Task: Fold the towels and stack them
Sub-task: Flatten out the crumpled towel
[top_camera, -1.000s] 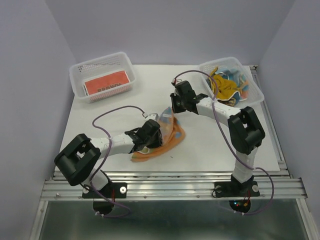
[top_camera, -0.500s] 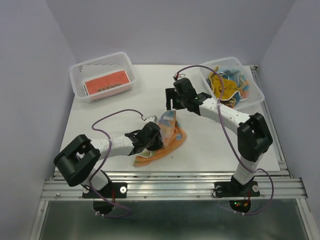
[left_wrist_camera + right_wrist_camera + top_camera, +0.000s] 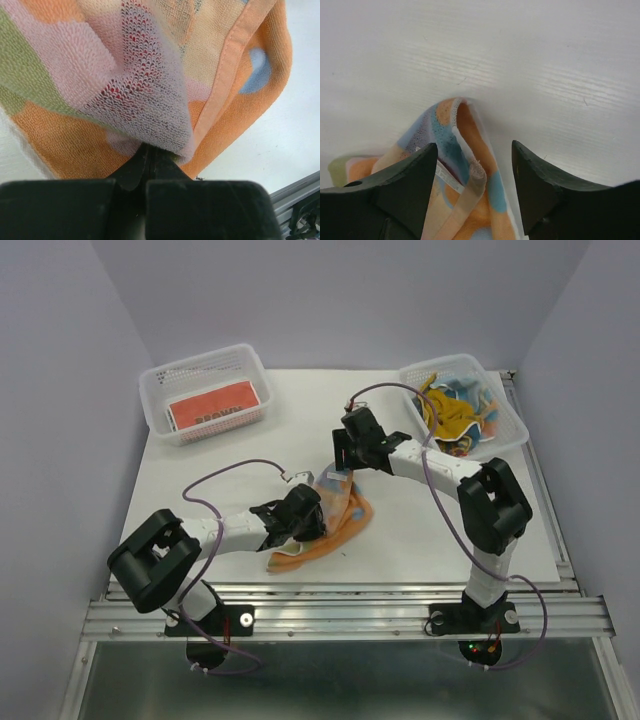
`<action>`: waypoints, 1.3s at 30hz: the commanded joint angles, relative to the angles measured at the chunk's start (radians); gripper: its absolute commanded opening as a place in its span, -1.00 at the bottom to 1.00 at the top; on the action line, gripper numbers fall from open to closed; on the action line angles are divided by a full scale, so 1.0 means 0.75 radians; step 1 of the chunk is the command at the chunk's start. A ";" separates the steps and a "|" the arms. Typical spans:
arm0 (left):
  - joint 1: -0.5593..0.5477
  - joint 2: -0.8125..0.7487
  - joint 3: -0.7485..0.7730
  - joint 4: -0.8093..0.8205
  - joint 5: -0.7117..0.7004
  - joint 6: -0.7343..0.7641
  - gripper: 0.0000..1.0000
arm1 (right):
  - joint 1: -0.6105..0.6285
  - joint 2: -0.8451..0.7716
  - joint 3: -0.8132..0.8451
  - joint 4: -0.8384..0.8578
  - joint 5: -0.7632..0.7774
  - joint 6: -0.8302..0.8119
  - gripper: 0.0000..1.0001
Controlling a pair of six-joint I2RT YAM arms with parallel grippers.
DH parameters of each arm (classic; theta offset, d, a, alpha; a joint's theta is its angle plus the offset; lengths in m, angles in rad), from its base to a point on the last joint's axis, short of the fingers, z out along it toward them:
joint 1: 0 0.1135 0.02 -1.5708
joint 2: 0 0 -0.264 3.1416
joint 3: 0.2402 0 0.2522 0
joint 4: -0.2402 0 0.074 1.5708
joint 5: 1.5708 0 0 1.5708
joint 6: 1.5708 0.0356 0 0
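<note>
- The left jaws are clenched on a pinched fold of the orange patchwork towel (image 3: 150, 85). Seen from the left wrist, the cloth bunches straight ahead of the tips and drapes to both sides, its hemmed edge running off up and to the right.
- The right jaws stand released and hold nothing. A raised corner of the same towel (image 3: 457, 145) sits in the gap between them, closer to the left-hand finger, with bare bench (image 3: 530, 60) beyond the tips.
- From above, the towel (image 3: 335, 515) lies crumpled on the bench between the two arms. Its long axis runs from the left jaws toward the right jaws, so each has one end within reach.
- The next move likely turns on that corner. Its ridge points forward out of the right jaws' gap, so closing should squeeze it across its thin side.
- The right jaws are nearer to it, and the left are already occupied.
- Whether the right tips touch the cloth yet cannot be told.
- The other towels (image 3: 455, 410) are heaped in a basket (image 3: 505, 440) behind and outboard of the right jaws.
- A folded red towel (image 3: 212, 405) lies well beyond the left jaws.
</note>
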 commanded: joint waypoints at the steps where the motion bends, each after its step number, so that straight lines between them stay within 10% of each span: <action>1: 0.005 -0.026 0.014 -0.102 -0.077 -0.004 -1.00 | -0.004 0.044 0.047 -0.011 0.063 0.037 0.16; 4: 0.003 -0.045 0.026 -0.115 -0.100 -0.004 -1.00 | -0.004 0.053 0.061 -0.050 0.073 0.069 -0.54; 8: 0.007 -0.104 0.085 -0.218 -0.184 0.008 -1.00 | -0.006 -0.041 0.021 -0.038 0.094 0.084 -0.98; 25: 0.009 -0.642 0.944 -0.561 -0.550 0.352 -1.00 | -0.006 -0.875 0.253 -0.220 -0.102 0.061 -0.99; 39: 0.007 -0.808 1.159 -0.387 0.174 0.356 -1.00 | -0.006 -0.994 0.692 -0.271 -0.857 0.290 -0.98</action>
